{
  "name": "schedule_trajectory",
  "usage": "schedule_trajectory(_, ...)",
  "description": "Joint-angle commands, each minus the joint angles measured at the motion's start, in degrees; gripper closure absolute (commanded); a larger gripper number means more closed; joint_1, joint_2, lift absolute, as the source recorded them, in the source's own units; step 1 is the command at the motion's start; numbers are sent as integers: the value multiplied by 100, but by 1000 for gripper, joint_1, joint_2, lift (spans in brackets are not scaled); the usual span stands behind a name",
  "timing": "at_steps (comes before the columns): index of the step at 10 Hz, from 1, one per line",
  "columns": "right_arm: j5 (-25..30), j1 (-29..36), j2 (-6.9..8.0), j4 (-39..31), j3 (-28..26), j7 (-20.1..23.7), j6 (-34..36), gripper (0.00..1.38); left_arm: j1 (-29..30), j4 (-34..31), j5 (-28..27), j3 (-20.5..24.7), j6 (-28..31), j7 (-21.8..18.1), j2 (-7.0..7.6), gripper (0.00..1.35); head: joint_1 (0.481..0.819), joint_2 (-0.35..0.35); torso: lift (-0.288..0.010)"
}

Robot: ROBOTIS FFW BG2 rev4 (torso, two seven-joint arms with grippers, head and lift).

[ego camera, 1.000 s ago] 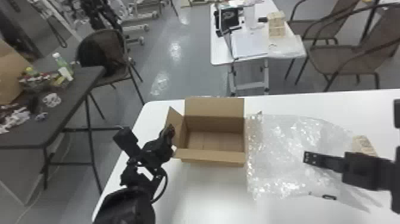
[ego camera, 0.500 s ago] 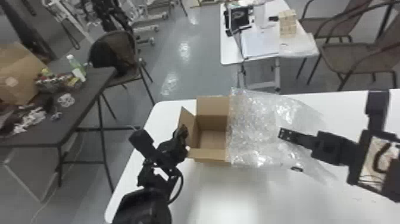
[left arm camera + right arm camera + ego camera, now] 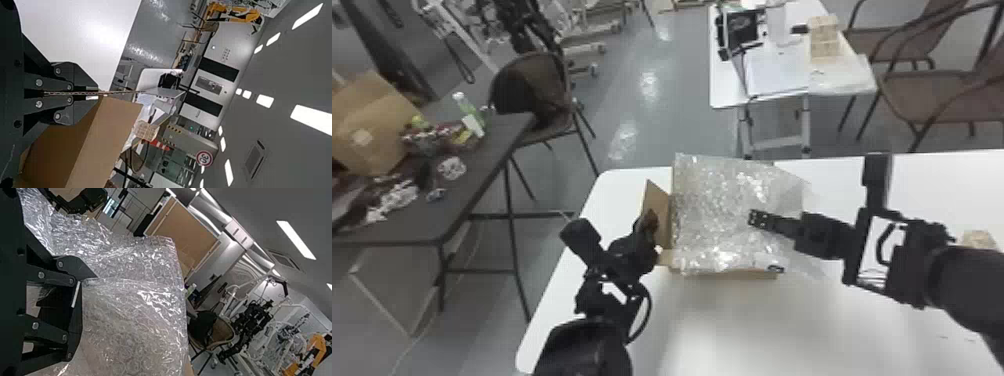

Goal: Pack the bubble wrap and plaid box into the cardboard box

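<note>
The cardboard box (image 3: 655,203) stands on the white table with its left flap spread outward. At that flap is my left gripper (image 3: 650,221); in the left wrist view the left gripper (image 3: 96,93) is clamped onto the thin edge of a cardboard flap (image 3: 113,121). Bubble wrap (image 3: 714,215) lies across the box's opening and hides the inside. Over the wrap's right part is my right gripper (image 3: 757,218). In the right wrist view, the right gripper (image 3: 87,281) pinches the gathered bubble wrap (image 3: 133,321) between its tips. The plaid box (image 3: 978,239) shows behind the right forearm.
The white table (image 3: 762,330) extends in front of the box and to its right. Its left edge runs near the left arm. A dark table (image 3: 497,150) with clutter is at the left, and a second white table (image 3: 724,92) and chairs stand farther back.
My right gripper has moved left, drawing the bubble wrap from the box's right side over its opening. The left gripper has stayed at the flap. The head view has shifted.
</note>
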Motion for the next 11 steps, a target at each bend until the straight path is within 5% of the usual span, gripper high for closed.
schedule_trajectory(1, 238, -240, 33, 453, 170, 74, -286, 1217, -18, 8, 0, 7, 20, -1, 0, 1208, 695, 350, -44)
schedule_trajectory(4, 423, -618, 33, 1455, 372, 189, -1121, 1219, -18, 8, 62, -46, 29, -1, 35, 1208, 695, 350, -44)
schedule_trajectory(6, 19, -847, 33, 2096, 742, 241, -1674, 1219, -27, 25, 132, -125, 46, -1, 44, 1208, 695, 350, -44)
schedule_trajectory(11, -517, -1146, 33, 2659, 1199, 276, -2122, 1217, -88, 78, 159, -221, 73, -1, 53, 1208, 695, 350, -44)
